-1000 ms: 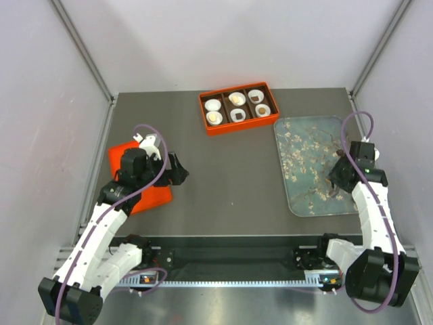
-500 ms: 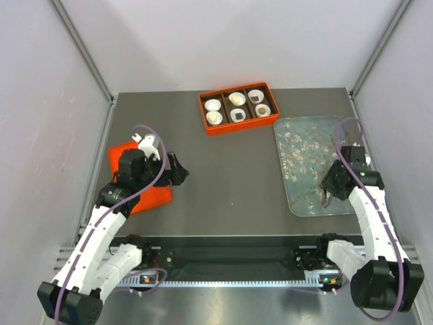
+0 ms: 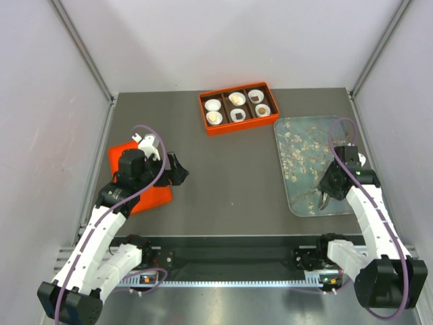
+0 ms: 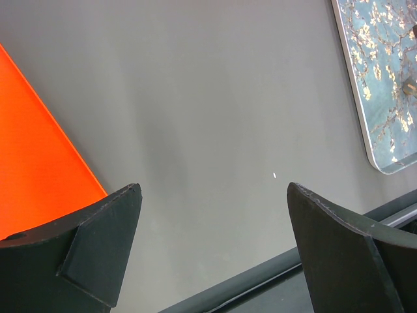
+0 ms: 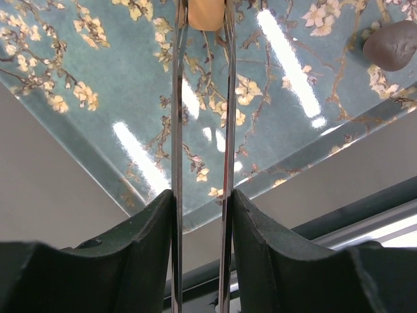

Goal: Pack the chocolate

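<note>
Tan chocolate [image 5: 206, 13], by the near edge of the tray [image 3: 298, 135], sits not yet pinched by the narrow-set right gripper [image 3: 325, 200], left gripper [image 4: 214, 189] wide and idle; pick-up in hand, next judged a lift to the orange box [image 3: 238, 126] at the worktop's far edge.

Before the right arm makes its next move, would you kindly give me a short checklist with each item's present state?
1. Grip: tan chocolate pinched between the blades of the right tool: not yet.
2. Piece lifted off the blossom tray: cannot tell.
3. The dark chocolate lies apart from the blades: ok.
4. Free paper cup in the orange box: back-left one looks empty, ok.
5. Way to the box: left tool open, off to the side: ok.
</note>
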`<action>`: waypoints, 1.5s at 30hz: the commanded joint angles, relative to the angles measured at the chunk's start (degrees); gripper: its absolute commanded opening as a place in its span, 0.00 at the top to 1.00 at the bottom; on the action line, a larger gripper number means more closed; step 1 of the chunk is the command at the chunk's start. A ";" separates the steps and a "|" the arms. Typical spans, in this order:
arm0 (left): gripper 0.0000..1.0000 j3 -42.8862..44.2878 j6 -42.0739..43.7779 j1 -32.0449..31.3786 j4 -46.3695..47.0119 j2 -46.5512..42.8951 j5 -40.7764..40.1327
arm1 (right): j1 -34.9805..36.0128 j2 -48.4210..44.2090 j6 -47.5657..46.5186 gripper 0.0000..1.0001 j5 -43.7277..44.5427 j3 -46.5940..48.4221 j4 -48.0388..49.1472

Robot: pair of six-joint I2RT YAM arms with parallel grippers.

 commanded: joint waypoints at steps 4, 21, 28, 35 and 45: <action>0.02 -0.04 0.44 -0.05 2.49 -0.87 0.78 | 0.84 1.05 0.79 0.61 0.90 1.41 0.52; 0.02 0.05 0.44 0.03 2.40 -0.43 0.52 | 3.91 4.21 -1.15 0.64 -0.42 4.49 2.63; 0.02 0.05 0.44 0.04 2.31 -0.26 -0.01 | 4.79 7.29 -2.29 0.65 -0.68 7.13 5.70; 0.02 0.05 0.44 0.04 2.14 0.19 -0.36 | 6.81 12.73 -2.64 0.65 -0.60 10.11 7.90; 0.02 0.14 0.53 0.04 1.61 0.36 -1.85 | 11.99 20.11 -2.20 0.65 1.86 19.16 8.26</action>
